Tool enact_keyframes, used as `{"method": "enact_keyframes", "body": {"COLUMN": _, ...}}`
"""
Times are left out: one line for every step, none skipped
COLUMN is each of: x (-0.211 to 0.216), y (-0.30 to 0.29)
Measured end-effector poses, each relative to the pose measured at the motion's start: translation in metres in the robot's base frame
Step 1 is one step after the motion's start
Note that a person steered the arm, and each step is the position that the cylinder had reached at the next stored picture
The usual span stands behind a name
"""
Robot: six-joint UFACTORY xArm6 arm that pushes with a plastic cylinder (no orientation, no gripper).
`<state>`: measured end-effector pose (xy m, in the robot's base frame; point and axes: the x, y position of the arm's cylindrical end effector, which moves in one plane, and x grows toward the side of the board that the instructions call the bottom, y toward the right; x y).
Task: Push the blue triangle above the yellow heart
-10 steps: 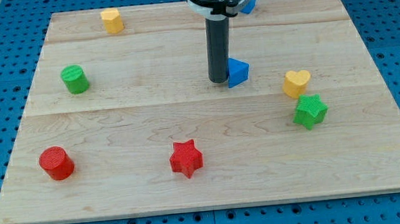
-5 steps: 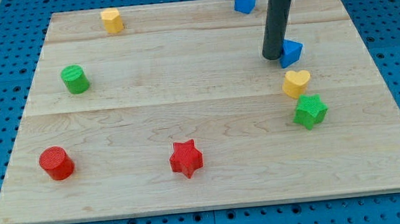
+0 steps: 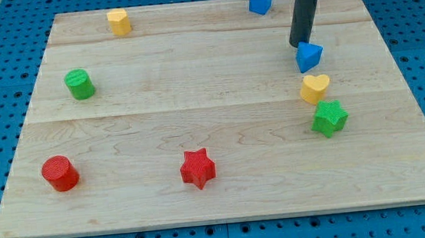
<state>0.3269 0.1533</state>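
1. Resting at the blue triangle's (image 3: 309, 56) 11 o'clock edge: my tip (image 3: 299, 45), seemingly touching it.
2. No pincer on this arm, only a plain dark rod.
3. Blue triangle just at 12 o'clock of the yellow heart (image 3: 315, 88), near but apart.
4. Green star (image 3: 329, 118) close at the heart's 5 o'clock.
5. Blue cube (image 3: 261, 0) near the wooden board's (image 3: 159, 131) top edge, at 10 o'clock from my tip.
6. Red star (image 3: 197, 168) far off toward 7 o'clock.
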Motion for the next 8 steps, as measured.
{"method": "enact_keyframes", "body": {"x": 0.01, "y": 0.013}}
{"method": "enact_keyframes", "body": {"x": 0.019, "y": 0.042}}
{"method": "enact_keyframes", "body": {"x": 0.049, "y": 0.014}}
{"method": "enact_keyframes", "body": {"x": 0.048, "y": 0.036}}
{"method": "enact_keyframes", "body": {"x": -0.006, "y": 0.039}}
{"method": "enact_keyframes", "body": {"x": 0.002, "y": -0.03}}
{"method": "enact_keyframes", "body": {"x": 0.043, "y": -0.042}}
{"method": "enact_keyframes", "body": {"x": 0.064, "y": -0.042}}
